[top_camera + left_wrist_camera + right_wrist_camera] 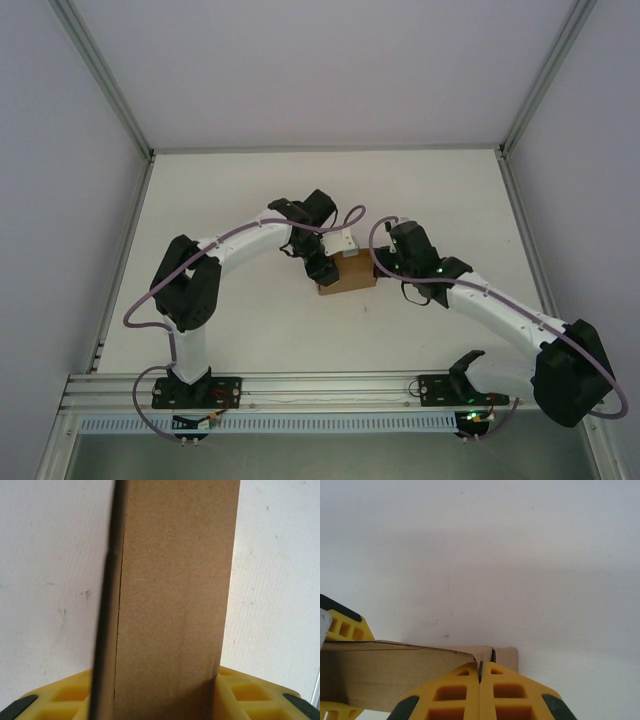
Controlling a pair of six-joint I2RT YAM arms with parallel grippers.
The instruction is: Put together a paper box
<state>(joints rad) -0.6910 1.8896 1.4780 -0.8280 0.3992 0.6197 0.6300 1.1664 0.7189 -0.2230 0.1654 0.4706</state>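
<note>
Table white; paper box sits on it, central. Box plain brown cardboard, set between your two arms. Left gripper at box's left side, clamped across box body. Right gripper at box's right corner, fingers pressed together; whether flap pinched, you cannot tell.

No readable text, label or number, paper box included

- white table lying flat, faint dark specks showing on its surface
- aluminium rail running along the table's near edge
- frame posts rising from its far corners
- white wall panels closing off the far edge and both sides
</note>
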